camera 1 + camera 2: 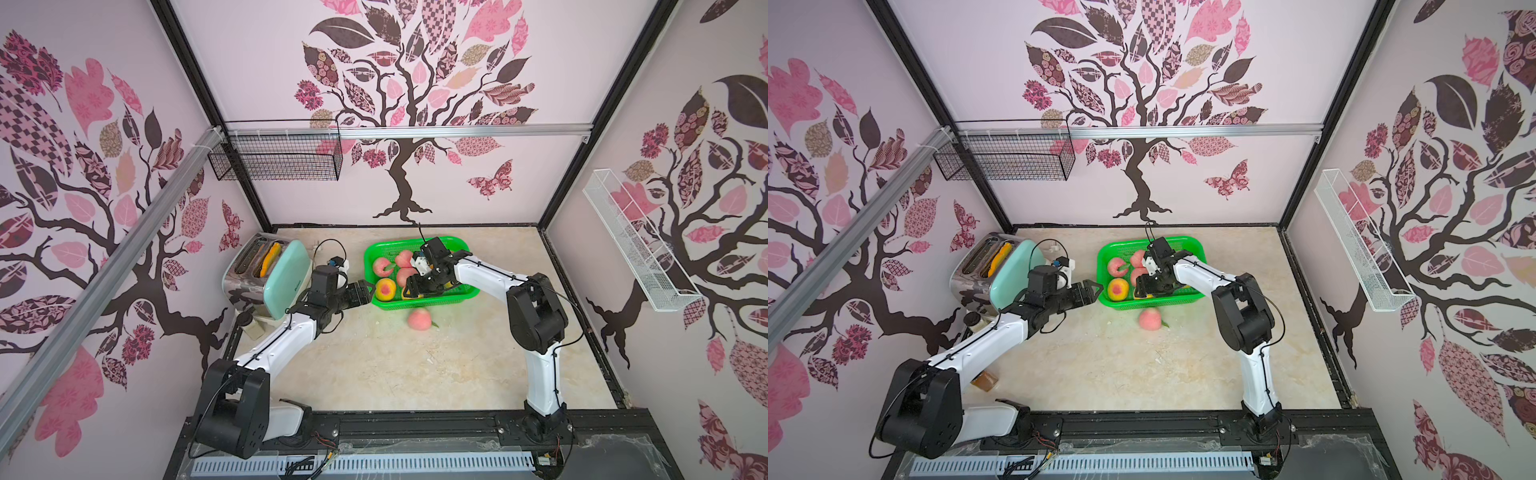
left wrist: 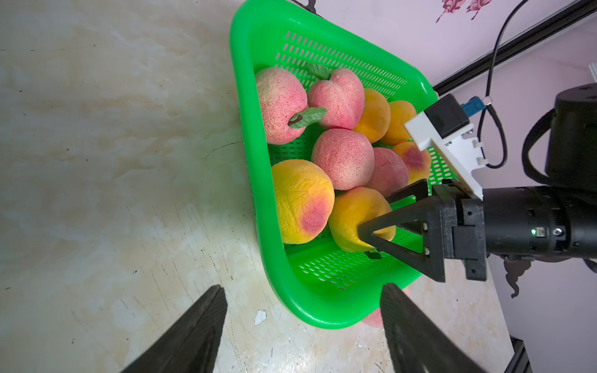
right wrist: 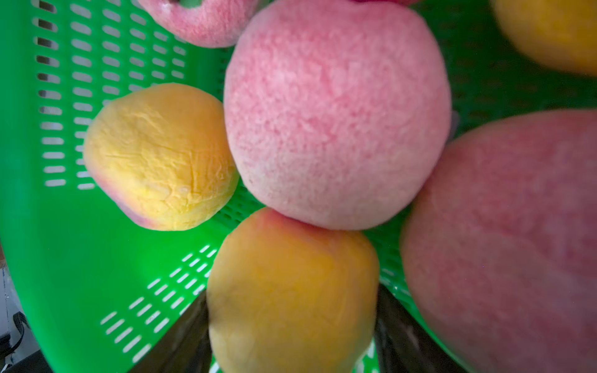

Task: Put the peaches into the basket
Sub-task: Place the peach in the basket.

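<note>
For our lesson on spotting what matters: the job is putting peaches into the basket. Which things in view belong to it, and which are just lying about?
Belong: green basket; peaches in it; yellow peach in the right gripper; pink peach on the table.
Lying about: toaster; orange bread slice in it; black wire wall basket; white wire wall basket.

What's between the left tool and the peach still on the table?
The basket. Its near corner sits between the open left tool and the pink peach. In the left wrist view only a sliver of the peach shows past that corner. Approaching from the front would likely clear it.
</note>
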You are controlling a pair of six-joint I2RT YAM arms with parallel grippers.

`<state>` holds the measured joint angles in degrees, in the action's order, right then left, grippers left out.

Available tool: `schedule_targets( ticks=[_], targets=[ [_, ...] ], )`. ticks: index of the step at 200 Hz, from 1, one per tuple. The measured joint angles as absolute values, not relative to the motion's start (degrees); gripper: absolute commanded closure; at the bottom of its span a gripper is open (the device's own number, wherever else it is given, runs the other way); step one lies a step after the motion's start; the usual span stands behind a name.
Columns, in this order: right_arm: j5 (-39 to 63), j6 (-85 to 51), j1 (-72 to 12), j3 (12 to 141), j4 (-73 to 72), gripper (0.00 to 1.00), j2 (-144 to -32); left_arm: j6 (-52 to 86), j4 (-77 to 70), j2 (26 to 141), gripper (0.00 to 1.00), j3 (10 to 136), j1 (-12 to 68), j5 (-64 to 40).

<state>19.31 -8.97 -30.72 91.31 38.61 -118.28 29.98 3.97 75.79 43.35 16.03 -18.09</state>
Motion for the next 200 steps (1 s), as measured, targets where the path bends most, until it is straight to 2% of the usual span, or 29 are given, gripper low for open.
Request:
schedule_targets(
  ticks=[112, 161, 200],
  targets=[
    [19.11, -8.58, -30.96, 92.20, 39.46, 0.26, -118.52, 29.98, 3.92, 75.81, 0.21, 43.35, 15.99, -18.28],
    [19.14, -8.93, -30.96, 92.18, 39.53, 0.15, -117.82, 29.98, 3.99, 75.79, 0.21, 43.38, 15.99, -18.28],
    [17.82, -8.71, -30.96, 92.18, 39.66, 0.13, -114.41, 29.98, 3.99, 75.79, 0.21, 43.38, 16.01, -18.28]
  ],
)
